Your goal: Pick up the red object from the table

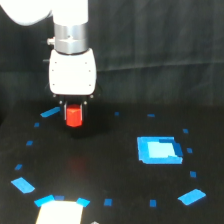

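white boxy gripper (74, 106) hanging from a silver wrist, dark fingers (64, 106) closed tight against both sides of the small bright red-orange stubby block (74, 115). block held just under the gripper body, toward the far left part of the flat black matte table (100, 165); contact with the surface unclear. bright blue rectangle (159, 149) well apart, nearer the right edge.

A bright blue rectangle (159, 150) lies among small blue tape marks (191, 196).
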You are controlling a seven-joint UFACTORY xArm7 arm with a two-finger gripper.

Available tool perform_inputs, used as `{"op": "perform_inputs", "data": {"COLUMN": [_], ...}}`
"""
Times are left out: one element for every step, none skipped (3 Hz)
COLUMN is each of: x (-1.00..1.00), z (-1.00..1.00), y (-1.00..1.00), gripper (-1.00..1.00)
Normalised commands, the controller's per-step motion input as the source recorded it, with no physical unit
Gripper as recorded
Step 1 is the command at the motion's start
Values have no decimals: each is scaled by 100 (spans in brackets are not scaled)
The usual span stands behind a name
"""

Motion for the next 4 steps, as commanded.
{"op": "perform_inputs", "data": {"x": [-7, 15, 1, 15], "z": [100, 100, 48, 100], "y": [36, 54, 45, -100], "gripper": [-99, -81, -83, -95]}}
